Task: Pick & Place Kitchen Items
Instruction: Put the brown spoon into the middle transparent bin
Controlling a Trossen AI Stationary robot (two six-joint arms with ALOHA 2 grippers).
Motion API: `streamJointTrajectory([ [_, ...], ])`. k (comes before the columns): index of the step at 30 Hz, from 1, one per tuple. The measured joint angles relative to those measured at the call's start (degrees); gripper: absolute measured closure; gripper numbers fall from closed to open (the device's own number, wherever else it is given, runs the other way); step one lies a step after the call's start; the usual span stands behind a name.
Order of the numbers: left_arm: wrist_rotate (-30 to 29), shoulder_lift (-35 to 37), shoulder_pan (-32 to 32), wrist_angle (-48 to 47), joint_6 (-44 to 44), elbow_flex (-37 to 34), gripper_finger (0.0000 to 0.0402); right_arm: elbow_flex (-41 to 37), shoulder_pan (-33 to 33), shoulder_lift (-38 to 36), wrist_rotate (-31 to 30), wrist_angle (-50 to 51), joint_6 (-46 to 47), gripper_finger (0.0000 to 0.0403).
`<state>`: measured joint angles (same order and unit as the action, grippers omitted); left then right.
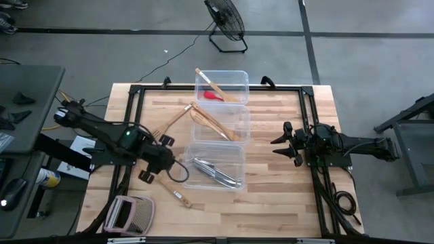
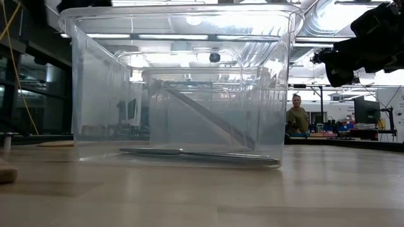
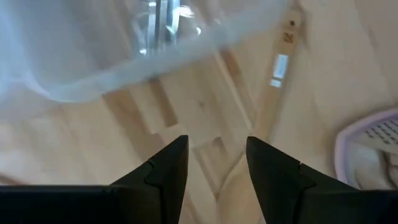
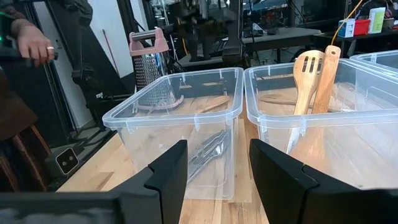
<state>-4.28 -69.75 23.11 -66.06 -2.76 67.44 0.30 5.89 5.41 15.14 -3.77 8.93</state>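
Left hand (image 3: pixel 216 163) open, pale wooden spatula (image 3: pixel 273 78) flat

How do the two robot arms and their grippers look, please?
Both arms are dark, almost black, built of jointed segments. The left arm shows a small green light and a black cable loop near its gripper. The right gripper has two dark, wedge-shaped fingers.

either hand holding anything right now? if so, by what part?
Nothing is held. The left hand is open above a wooden utensil lying on the table. The right hand is open and empty, facing the tubs.
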Motion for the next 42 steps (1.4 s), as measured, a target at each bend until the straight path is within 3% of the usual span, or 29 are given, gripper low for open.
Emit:
streamJointTrajectory([
  [5,4.7,2.3,1.6,5.3,0.0,-8.4,0.0208,0.0,0.0,0.0,0.0,0.0,0.0,0.0237],
  [11,5.4,2.5,3.0,13.7,-0.2,-18.0,0.0148,0.0,0.0,0.0,0.0,0.0,0.0,0.0237],
  [17,5.3,0.4,6.6,23.5,-2.1,-25.5,0.014,0.0,0.0,0.0,0.0,0.0,0.0,0.0237],
  [25,5.2,-3.2,10.8,27.5,-3.0,-28.7,0.0139,0.0,0.0,0.0,0.0,0.0,0.0,0.0237],
  [42,2.2,-11.9,10.7,32.0,-4.5,-28.7,0.0139,0.0,0.0,0.0,0.0,0.0,0.0,0.0237],
])
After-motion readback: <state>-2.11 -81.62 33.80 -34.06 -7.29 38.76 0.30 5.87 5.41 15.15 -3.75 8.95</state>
